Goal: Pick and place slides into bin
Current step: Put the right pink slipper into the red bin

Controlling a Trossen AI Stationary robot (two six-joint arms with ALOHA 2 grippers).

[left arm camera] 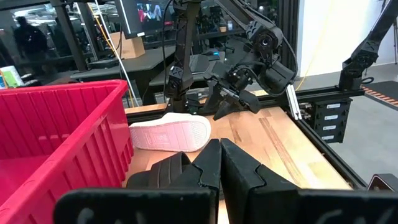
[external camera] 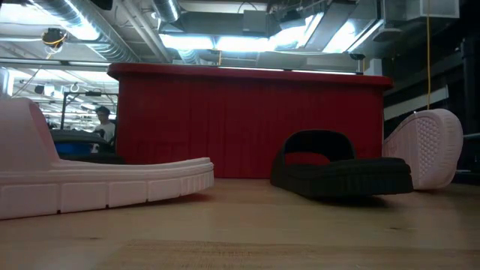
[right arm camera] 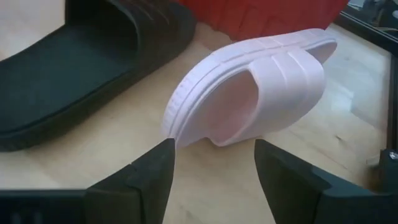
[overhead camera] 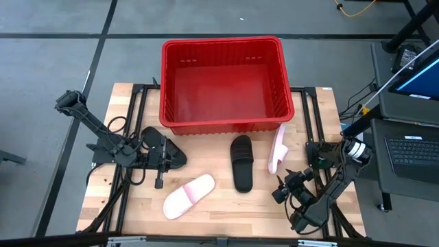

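The red bin [overhead camera: 223, 86] stands at the table's far middle. In front of it a black slide [overhead camera: 241, 162] lies flat on its sole. To its right a pale pink slide [overhead camera: 277, 147] stands on its long side edge. Another pink slide [overhead camera: 188, 196] lies flat near the front edge. My right gripper [right arm camera: 211, 149] is open, slanting down, just short of the upended pink slide's near end [right arm camera: 180, 124], one finger to each side. My left gripper [left arm camera: 219, 146] is shut and level at the table's left [overhead camera: 180, 158], pointing at the black slide [left arm camera: 158, 171] and holding nothing.
Black rails [overhead camera: 312, 116] frame the table's left and right sides. Bare wood [overhead camera: 226, 213] lies along the front edge between the slides. The low view shows the flat pink slide [external camera: 105, 184], the black slide [external camera: 341, 171], the upended pink one [external camera: 429, 146] and the bin's wall [external camera: 247, 124].
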